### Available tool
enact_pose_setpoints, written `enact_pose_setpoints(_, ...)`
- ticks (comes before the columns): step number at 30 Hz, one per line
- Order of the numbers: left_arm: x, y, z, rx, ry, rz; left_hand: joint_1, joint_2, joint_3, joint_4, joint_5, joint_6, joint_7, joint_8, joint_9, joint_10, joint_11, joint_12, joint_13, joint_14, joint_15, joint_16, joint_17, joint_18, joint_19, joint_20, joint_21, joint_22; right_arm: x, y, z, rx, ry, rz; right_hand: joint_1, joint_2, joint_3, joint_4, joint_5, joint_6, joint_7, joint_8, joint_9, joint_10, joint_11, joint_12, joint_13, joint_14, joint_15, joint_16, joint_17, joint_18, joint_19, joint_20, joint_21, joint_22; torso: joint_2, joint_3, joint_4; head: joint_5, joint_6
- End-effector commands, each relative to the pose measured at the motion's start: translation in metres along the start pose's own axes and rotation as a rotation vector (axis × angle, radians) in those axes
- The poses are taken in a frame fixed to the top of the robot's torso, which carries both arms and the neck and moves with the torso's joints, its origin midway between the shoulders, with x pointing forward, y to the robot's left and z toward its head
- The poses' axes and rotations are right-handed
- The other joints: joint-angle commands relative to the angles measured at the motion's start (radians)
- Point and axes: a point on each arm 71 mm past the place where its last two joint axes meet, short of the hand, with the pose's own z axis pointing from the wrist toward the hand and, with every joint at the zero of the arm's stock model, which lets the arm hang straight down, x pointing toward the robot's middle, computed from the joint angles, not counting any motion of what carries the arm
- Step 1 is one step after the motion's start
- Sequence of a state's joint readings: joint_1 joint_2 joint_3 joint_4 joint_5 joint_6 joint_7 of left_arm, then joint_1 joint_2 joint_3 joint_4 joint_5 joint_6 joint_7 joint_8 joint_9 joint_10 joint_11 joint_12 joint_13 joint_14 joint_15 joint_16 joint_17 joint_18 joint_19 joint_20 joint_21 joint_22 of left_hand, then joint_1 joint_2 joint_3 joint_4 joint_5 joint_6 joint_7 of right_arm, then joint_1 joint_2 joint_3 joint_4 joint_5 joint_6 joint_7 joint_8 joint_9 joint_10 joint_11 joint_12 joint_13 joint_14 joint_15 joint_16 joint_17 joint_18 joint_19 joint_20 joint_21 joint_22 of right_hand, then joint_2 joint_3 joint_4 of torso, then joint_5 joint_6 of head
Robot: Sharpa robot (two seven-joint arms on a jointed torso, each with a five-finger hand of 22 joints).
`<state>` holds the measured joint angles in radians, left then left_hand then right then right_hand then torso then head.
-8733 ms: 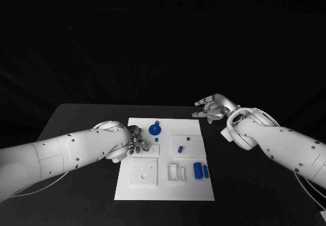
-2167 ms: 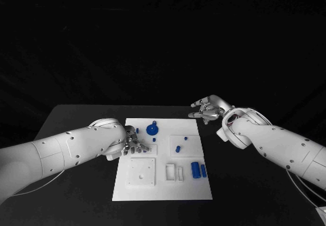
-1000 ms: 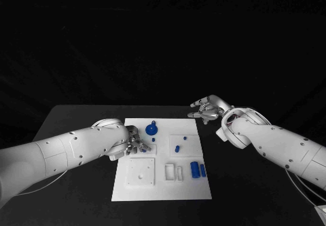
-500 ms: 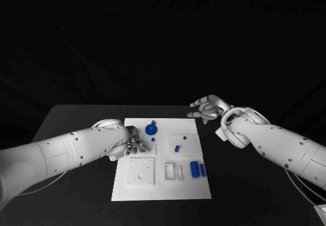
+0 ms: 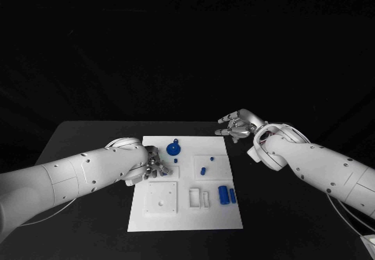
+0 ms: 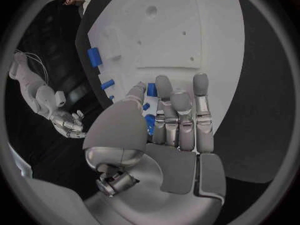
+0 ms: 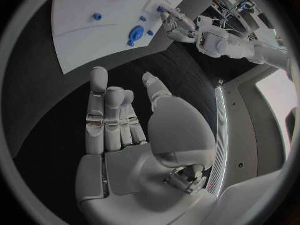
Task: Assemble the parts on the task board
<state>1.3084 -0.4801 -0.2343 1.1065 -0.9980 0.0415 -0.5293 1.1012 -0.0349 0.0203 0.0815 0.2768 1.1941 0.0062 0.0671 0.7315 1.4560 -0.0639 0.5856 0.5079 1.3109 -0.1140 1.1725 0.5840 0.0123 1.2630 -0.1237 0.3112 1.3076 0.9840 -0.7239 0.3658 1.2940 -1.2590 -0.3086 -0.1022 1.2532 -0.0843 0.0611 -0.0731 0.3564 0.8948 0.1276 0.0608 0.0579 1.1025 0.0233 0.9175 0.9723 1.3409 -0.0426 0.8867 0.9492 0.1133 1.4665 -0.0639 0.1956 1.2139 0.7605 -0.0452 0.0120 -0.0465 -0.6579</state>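
1. White board [image 5: 187, 216] lies flat in the middle of the black table [image 5: 86, 135], long side running away from the robot.
2. Left hand [image 5: 152, 165] sits over the board's left edge, about halfway along its length. In the left wrist view the fingers [image 6: 178, 110] lie side by side, pressed together, with the thumb alongside. A small blue piece [image 6: 150, 91] shows between thumb and fingers at their tips. Whether it is actually pinched or merely lies under them: cannot tell.
3. Right hand [image 5: 238, 125] hovers above the table just beyond the board's far right corner, apart from the board. Fingers loosely spread and slightly curled, holding nothing; the right wrist view confirms an empty palm [image 7: 134, 160].
4. Parts on the board, head view:
   - large round blue part [image 5: 173, 148] near the far edge, just beside the left hand;
   - tiny blue peg [image 5: 176, 160] just nearer than it;
   - small blue peg [image 5: 211, 158] on a raised square plate at the right side, with a short blue cylinder [image 5: 202, 171] on the same plate;
   - two blue cylinders [image 5: 227, 195] lying side by side near the right edge, closer to the robot.
5. Raised white square block [image 5: 162, 197] on the near left of the board; two narrow white slots [image 5: 200, 198] just beside it, between the block and the paired cylinders.
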Motion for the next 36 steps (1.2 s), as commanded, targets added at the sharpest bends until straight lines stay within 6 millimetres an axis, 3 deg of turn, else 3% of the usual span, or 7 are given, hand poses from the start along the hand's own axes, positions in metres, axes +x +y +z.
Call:
enact_pose_setpoints(1, 0.0012, -0.0005, 0.0004, -0.007, 0.006, 0.009, 0.003, 0.022, -0.005, -0.018, 0.007, -0.007, -0.002, 0.000, 0.001, -0.006, 0.000, 0.003, 0.000, -0.005, 0.000, 0.002, -0.002, -0.011, 0.002, -0.007, 0.006, 0.019, 0.0013, 0.0007, -0.0001, -0.008, 0.013, -0.001, -0.002, -0.007, -0.002, 0.006, 0.006, -0.007, -0.002, -0.003, 0.000, -0.004, -0.001, -0.001, -0.001, -0.001, -0.003, -0.001, -0.001, 0.021, 0.033, 0.000, -0.002, -0.002, 0.000, 0.0002, -0.0001, 0.000, 0.000)
enact_pose_setpoints(5, 0.0012, 0.0002, 0.0009, -0.011, 0.007, 0.009, 0.011, 0.050, -0.014, -0.042, 0.010, -0.009, -0.003, 0.000, 0.000, -0.006, 0.000, 0.002, 0.000, -0.005, -0.001, 0.002, -0.002, -0.011, 0.003, -0.008, 0.005, 0.019, 0.0014, 0.0006, -0.0001, -0.008, 0.014, 0.000, -0.002, -0.007, -0.002, 0.006, 0.006, -0.007, -0.002, -0.003, 0.000, -0.004, -0.001, -0.001, -0.001, -0.001, -0.003, -0.001, -0.001, 0.021, 0.033, 0.000, -0.002, -0.002, 0.000, 0.0002, -0.0001, 0.000, 0.000)
enact_pose_setpoints(16, 0.0040, 0.0015, 0.0027, -0.016, 0.013, 0.008, 0.020, 0.081, -0.014, -0.062, 0.019, -0.016, -0.002, -0.001, -0.009, -0.008, 0.000, 0.001, -0.001, -0.007, -0.001, 0.000, -0.004, -0.012, 0.002, -0.008, 0.004, 0.018, 0.0025, -0.0002, -0.0001, -0.006, 0.018, 0.000, -0.002, -0.005, -0.004, 0.009, 0.006, -0.003, -0.002, -0.003, 0.000, -0.002, -0.002, 0.001, -0.001, 0.000, -0.004, -0.001, -0.001, 0.021, 0.033, 0.000, -0.001, -0.003, 0.000, 0.0003, -0.0002, -0.005, -0.004)
enact_pose_setpoints(24, 0.0046, 0.0029, 0.0014, 0.002, 0.006, -0.020, 0.068, 0.113, 0.042, -0.117, 0.151, -0.028, -0.002, 0.000, -0.023, -0.007, -0.001, -0.001, -0.003, -0.005, -0.002, 0.001, -0.004, -0.012, 0.003, -0.010, 0.004, 0.019, 0.0053, -0.0022, -0.0005, -0.002, 0.025, 0.002, -0.002, -0.005, -0.004, 0.009, 0.006, -0.003, -0.002, -0.003, 0.000, -0.002, -0.002, 0.001, -0.001, 0.000, -0.004, -0.001, -0.001, 0.021, 0.033, 0.000, -0.001, -0.003, 0.000, 0.0005, 0.0004, -0.006, -0.005)
enact_pose_setpoints(32, 0.0048, 0.0046, -0.0023, 0.024, -0.008, -0.043, 0.044, 0.131, 0.133, -0.216, 0.228, -0.034, 0.004, 0.001, -0.001, -0.001, 0.002, -0.003, -0.006, -0.002, -0.001, 0.003, -0.004, -0.006, 0.001, -0.008, 0.015, 0.020, 0.0063, -0.0038, -0.0010, 0.002, 0.028, 0.002, -0.003, -0.005, -0.004, 0.008, 0.008, -0.003, -0.003, -0.003, 0.000, -0.001, -0.002, 0.002, 0.000, 0.000, -0.004, -0.001, -0.001, 0.021, 0.033, 0.000, 0.001, -0.003, -0.001, -0.0001, 0.0012, -0.007, -0.004)
enact_pose_setpoints(36, 0.0052, 0.0048, -0.0044, 0.033, -0.010, -0.050, 0.038, 0.140, 0.156, -0.245, 0.248, -0.033, 0.007, 0.001, 0.006, 0.002, 0.004, -0.004, -0.007, 0.000, 0.000, 0.004, -0.003, -0.002, -0.002, -0.006, 0.021, 0.021, 0.0065, -0.0039, -0.0011, 0.002, 0.029, 0.002, -0.003, -0.005, -0.003, 0.008, 0.009, -0.004, -0.002, -0.003, 0.000, -0.001, -0.002, 0.002, 0.000, 0.000, -0.004, -0.001, -0.001, 0.021, 0.032, 0.000, 0.001, -0.003, -0.001, -0.0003, 0.0020, -0.006, -0.003)
